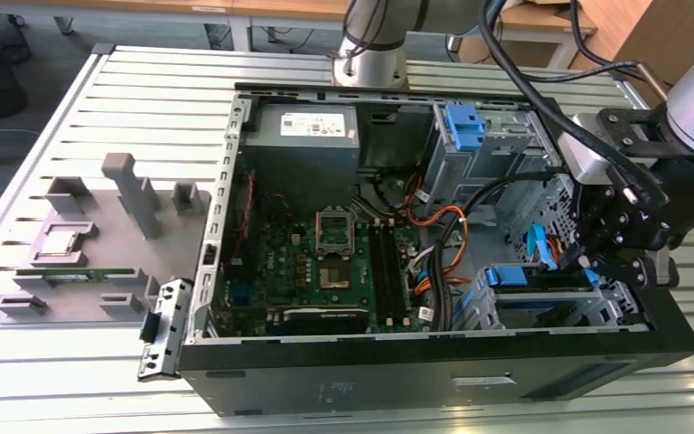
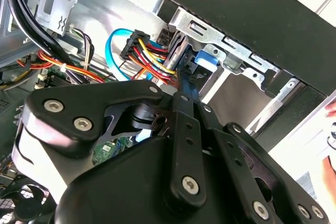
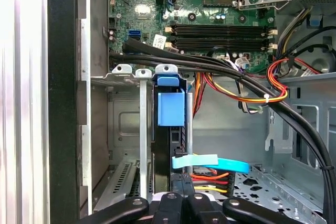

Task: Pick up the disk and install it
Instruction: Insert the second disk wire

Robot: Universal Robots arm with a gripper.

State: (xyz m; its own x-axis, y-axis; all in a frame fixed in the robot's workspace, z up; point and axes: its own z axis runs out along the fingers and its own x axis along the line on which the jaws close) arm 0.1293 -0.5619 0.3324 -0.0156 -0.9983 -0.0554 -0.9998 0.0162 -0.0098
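The disk, a flat drive framed by blue plastic carrier rails [image 3: 171,109], stands on edge in the lower drive cage of the open black desktop computer case [image 1: 444,384], beside the cage's silver metal dividers; in the exterior view its blue carrier end [image 1: 520,276] sits at the cage near the case's front corner on that view's right. A light-blue flat data cable [image 3: 210,162] and a bundle of red, yellow and orange power wires [image 2: 149,61] run to the disk's connector end.

Your black multi-link tool [image 2: 184,85] has its fingers drawn close together, the tips pressing on the disk's edge by the blue carrier; they are shut on nothing and do not pinch it. In the exterior view the tool [image 1: 613,262] hangs over the drive cage.

The green motherboard [image 1: 323,262] lies in the case floor. The case rests on a ribbed grey aluminium surface [image 1: 142,81], with a grey moulded parts tray [image 1: 94,244] toward the exterior view's left. Wooden desks [image 1: 275,9] stand behind.
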